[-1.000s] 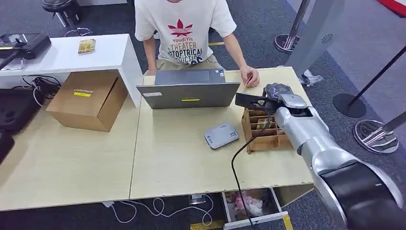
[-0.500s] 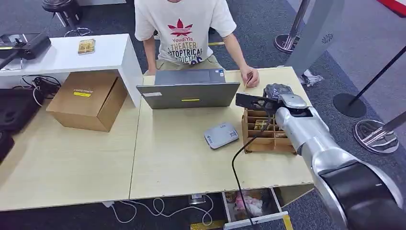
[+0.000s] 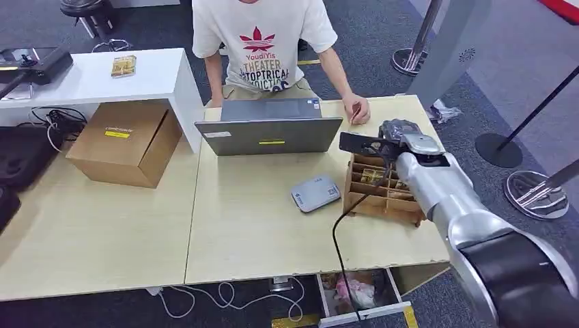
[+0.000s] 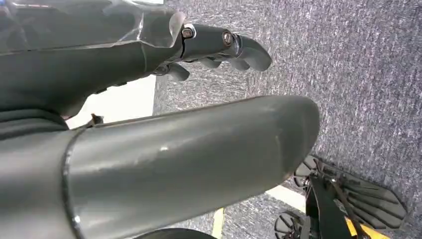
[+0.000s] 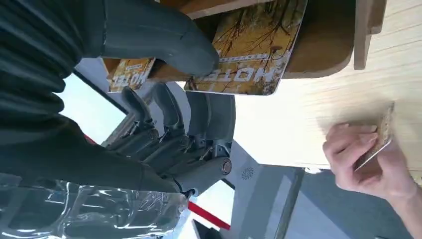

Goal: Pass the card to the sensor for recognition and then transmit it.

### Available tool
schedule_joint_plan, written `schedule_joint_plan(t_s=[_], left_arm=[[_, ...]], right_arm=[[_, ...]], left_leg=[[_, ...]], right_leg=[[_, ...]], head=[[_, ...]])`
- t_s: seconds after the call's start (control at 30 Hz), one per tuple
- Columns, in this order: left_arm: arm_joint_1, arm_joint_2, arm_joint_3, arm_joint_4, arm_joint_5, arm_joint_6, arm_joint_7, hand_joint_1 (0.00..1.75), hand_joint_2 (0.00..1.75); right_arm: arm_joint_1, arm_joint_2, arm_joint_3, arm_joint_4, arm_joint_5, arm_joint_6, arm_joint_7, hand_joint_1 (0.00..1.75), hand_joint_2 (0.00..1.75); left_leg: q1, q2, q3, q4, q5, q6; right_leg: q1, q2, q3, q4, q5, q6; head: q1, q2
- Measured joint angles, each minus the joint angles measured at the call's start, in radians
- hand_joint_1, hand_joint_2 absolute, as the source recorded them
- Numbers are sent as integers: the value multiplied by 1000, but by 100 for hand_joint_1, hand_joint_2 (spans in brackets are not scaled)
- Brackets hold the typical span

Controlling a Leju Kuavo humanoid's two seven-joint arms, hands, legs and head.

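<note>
A wooden card holder point(image 3: 372, 201) stands at the desk's right side, with yellow hotel cards point(image 5: 249, 50) in its slots. My right hand point(image 3: 396, 137) is over the holder. In the right wrist view its thumb point(image 5: 164, 42) lies across a slot wall and one yellow card point(image 5: 128, 74) sits pinched between thumb and fingers point(image 5: 169, 124). The grey sensor point(image 3: 315, 193) lies flat to the left of the holder. My left hand point(image 4: 174, 149) hangs over grey carpet and holds nothing. A person's hand point(image 3: 357, 109) holds another card point(image 5: 380, 142) on the desk behind the holder.
A grey laptop point(image 3: 270, 128) stands between the person and the sensor. A cardboard box point(image 3: 126, 142) and a white side table point(image 3: 89, 78) are at the left. A black cable point(image 3: 338, 239) hangs off the desk's front edge. Stanchion bases point(image 3: 536, 195) stand on the right.
The wooden holder has swung round a little on the desk. My right hand has shifted slightly right. The person's hand has stayed by the desk's back edge.
</note>
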Motion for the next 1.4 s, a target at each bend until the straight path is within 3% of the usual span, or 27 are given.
schedule_joint_plan(t_s=[0.17,0.2,0.23,0.47,0.5,0.57,0.67,0.73,0.8,0.93,1.2,1.33,1.4], left_arm=[[0,3,-7,0,-4,-6,-5,0,0],[0,3,-8,0,-5,-6,-5,0,0],[0,3,-10,0,-6,-6,-6,0,0],[-1,3,-15,0,-10,-9,-8,0,0],[-1,3,-16,0,-11,-9,-11,0,0],[-1,3,-16,0,-13,-9,-14,0,0],[-1,3,-17,0,-13,-10,-15,0,0],[-1,3,-18,0,-14,-10,-15,0,0],[-1,3,-18,0,-14,-10,-16,0,0],[-2,3,-21,0,-14,-10,-16,0,0],[-2,3,-21,0,-15,-10,-16,0,0],[-2,3,-21,0,-7,-6,-6,0,0],[-2,2,-21,0,0,0,-3,0,0]], right_arm=[[0,-14,-3,0,0,-1,-2,133,175],[0,-16,-3,0,0,-1,-2,73,175],[0,-18,-3,0,0,-1,-2,38,175],[4,-32,-6,0,0,-4,-7,63,175],[5,-34,-6,0,0,-5,-8,30,175],[6,-38,-7,0,0,-8,-8,19,175],[6,-43,-8,-2,0,-15,-10,42,175],[6,-47,-8,-3,0,-16,-11,70,175],[8,-48,-10,-3,0,-16,-11,73,175],[15,-50,-10,-3,0,-17,-13,58,175],[16,-51,-13,-5,0,-20,-10,66,175],[16,-51,-13,-8,9,-18,-10,44,175],[15,-47,-13,-9,12,-13,-10,42,175]], left_leg=[[0,0,0,0,0,0],[0,0,0,0,0,0],[0,0,0,0,0,0],[0,0,0,0,0,0],[0,0,0,0,0,0],[0,0,0,0,0,0],[0,0,0,0,0,0],[0,0,0,0,0,0],[0,0,0,0,0,0],[0,0,0,0,0,0],[0,0,0,0,0,0],[0,0,0,0,0,0],[0,0,-1,0,0,0]], right_leg=[[0,0,0,0,0,0],[0,0,0,0,0,0],[0,0,0,0,0,0],[0,0,0,0,0,0],[0,0,0,0,0,0],[0,0,0,0,0,0],[0,0,0,0,0,0],[0,0,0,0,0,0],[0,0,0,0,0,0],[0,0,0,0,0,0],[0,0,0,0,0,0],[0,0,0,0,0,0],[0,0,1,0,0,0]], head=[[0,0],[0,0],[0,0],[0,0],[0,0],[0,0],[0,0],[0,0],[0,0],[0,0],[0,0],[0,0],[0,0]])
